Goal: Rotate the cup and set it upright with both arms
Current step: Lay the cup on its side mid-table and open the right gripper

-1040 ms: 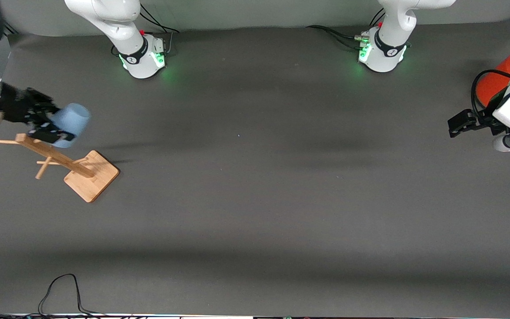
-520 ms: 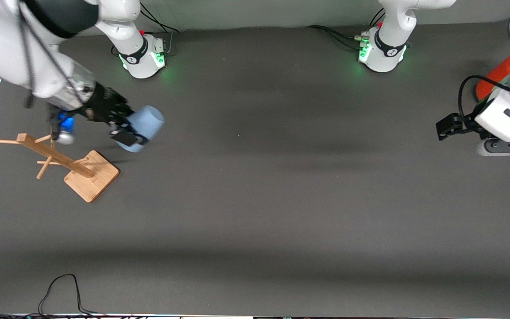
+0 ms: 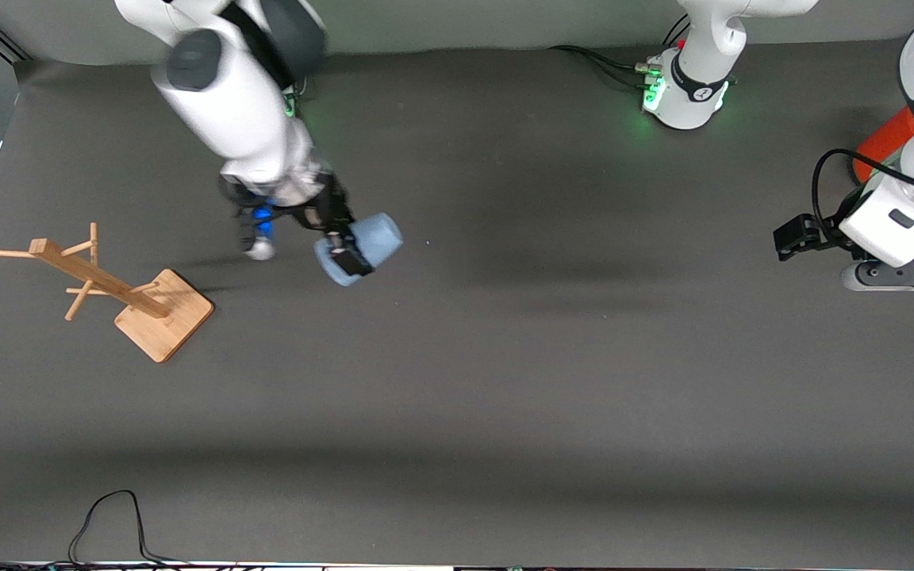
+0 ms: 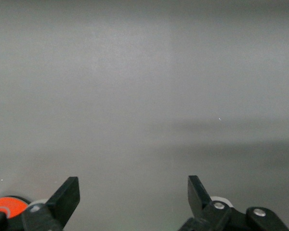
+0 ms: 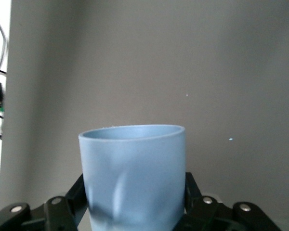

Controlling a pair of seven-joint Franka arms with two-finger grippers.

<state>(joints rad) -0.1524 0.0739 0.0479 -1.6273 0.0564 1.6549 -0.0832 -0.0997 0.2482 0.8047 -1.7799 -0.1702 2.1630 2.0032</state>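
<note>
While the right gripper (image 3: 343, 255) pinches the cup (image 3: 362, 247) on its side in the air over the table (image 3: 505, 381) near the right arm's base, the cup's walls dent under its fingers (image 5: 62, 211); the left gripper (image 4: 133, 199), fingers spread and empty, waits at the left arm's end; the orange can (image 3: 885, 141) is mostly hidden by that arm; a wooden rack (image 3: 108, 285) stands toward the right arm's end.

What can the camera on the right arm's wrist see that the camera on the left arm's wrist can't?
Only the right wrist view shows the small light-blue plastic cup, squeezed in the right gripper. Only the left wrist view shows the open, empty left gripper and a bit of the orange-red can. Both show the dark grey table.
</note>
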